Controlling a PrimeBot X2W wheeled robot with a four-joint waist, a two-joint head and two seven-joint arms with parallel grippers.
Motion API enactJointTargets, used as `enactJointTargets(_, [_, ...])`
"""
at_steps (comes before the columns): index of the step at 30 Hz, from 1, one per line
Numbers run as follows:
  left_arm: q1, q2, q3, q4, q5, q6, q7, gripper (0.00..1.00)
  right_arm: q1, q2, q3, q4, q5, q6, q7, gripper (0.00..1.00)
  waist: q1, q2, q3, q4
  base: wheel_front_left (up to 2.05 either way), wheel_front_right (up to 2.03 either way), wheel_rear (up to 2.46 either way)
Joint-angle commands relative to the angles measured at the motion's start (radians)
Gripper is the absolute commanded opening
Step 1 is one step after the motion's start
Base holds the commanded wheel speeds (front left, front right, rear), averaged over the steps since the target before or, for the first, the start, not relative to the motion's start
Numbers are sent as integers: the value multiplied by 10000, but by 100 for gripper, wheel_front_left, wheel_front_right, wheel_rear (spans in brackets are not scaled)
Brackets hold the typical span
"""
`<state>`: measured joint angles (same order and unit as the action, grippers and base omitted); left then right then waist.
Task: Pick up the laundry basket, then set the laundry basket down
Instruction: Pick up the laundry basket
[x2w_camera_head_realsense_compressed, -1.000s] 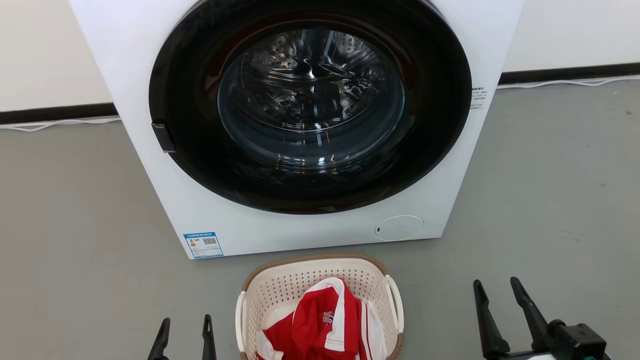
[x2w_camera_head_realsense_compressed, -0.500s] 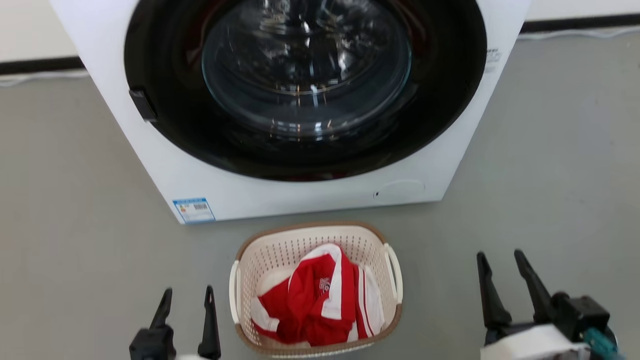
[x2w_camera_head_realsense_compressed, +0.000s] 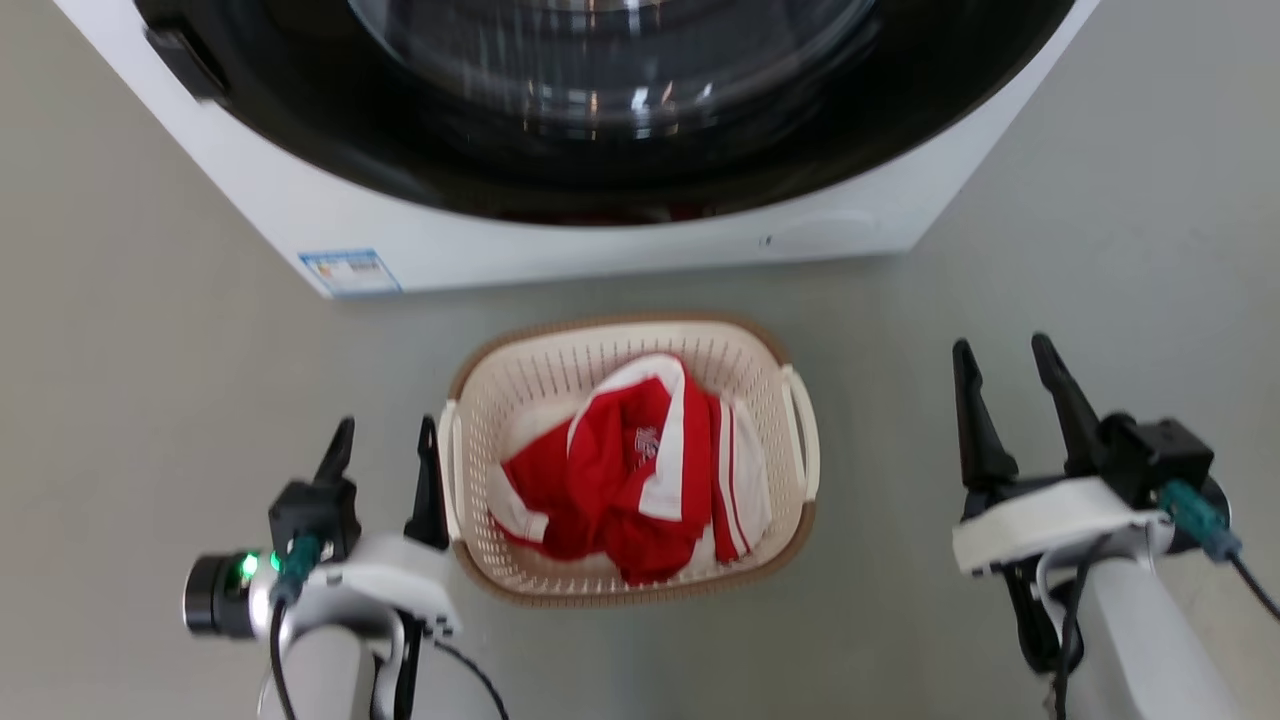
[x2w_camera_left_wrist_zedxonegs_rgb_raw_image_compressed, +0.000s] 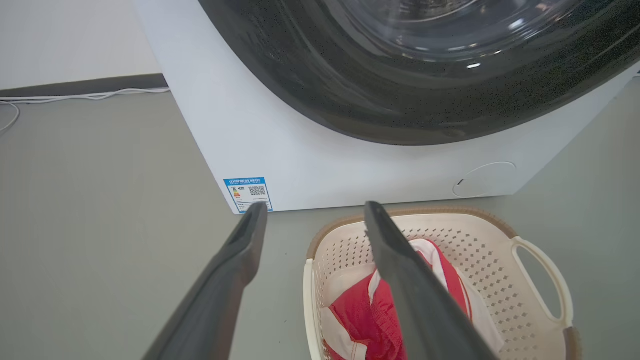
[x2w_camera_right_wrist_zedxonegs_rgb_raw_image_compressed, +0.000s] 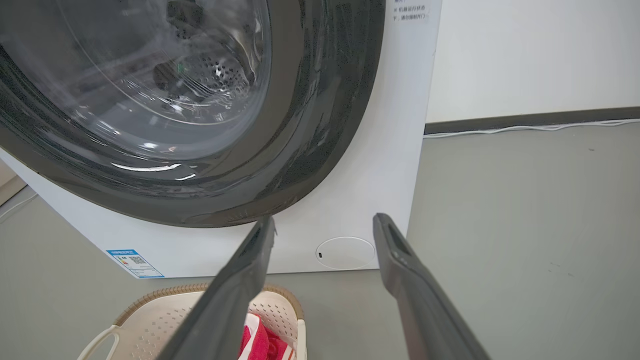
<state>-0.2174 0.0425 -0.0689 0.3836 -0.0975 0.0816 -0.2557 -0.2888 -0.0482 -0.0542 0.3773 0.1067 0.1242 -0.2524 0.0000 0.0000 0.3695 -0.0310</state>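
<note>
The laundry basket (x2w_camera_head_realsense_compressed: 540, 395), cream perforated plastic with a brown rim and white loop handles, stands on the grey floor just in front of the washing machine, with a red-and-white garment (x2w_camera_head_realsense_compressed: 640, 465) inside. My left gripper (x2w_camera_head_realsense_compressed: 385, 437) is open, beside the basket's left handle in the head view but still well above it. My right gripper (x2w_camera_head_realsense_compressed: 1000, 362) is open, well off the basket's right side. In the left wrist view the basket (x2w_camera_left_wrist_zedxonegs_rgb_raw_image_compressed: 465, 245) lies under the open left gripper (x2w_camera_left_wrist_zedxonegs_rgb_raw_image_compressed: 312, 212). The right wrist view catches the basket (x2w_camera_right_wrist_zedxonegs_rgb_raw_image_compressed: 150, 315) at the bottom left, below the open right gripper (x2w_camera_right_wrist_zedxonegs_rgb_raw_image_compressed: 322, 222).
The white washing machine (x2w_camera_head_realsense_compressed: 600, 235) with its round dark door stands directly behind the basket. Grey floor (x2w_camera_head_realsense_compressed: 150, 380) stretches to both sides. White cables (x2w_camera_left_wrist_zedxonegs_rgb_raw_image_compressed: 85, 95) run along the dark skirting at the wall.
The head camera has tilted down, so the washer and basket slide up the picture. Both arms have come further into view; the left gripper now appears beside the basket's left handle.
</note>
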Motion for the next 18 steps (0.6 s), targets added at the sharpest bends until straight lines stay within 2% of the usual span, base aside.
enactJointTargets(1, [-689,130,327,266,66,-77,-61,100,-523,-20,209,128,-100,65,-94,100,0,0,1023,94,0,0,0])
enactJointTargets(9, [-2644,117,337,2003,-5,-172,-61,100,-2102,-20,277,1421,-182,65,-94,100,0,0,2773,362,0,0,0])
enactJointTargets(18, [-4051,87,329,3724,-453,-166,-61,100,-3244,-20,320,2706,-519,65,-94,100,0,0,3996,754,0,0,0])
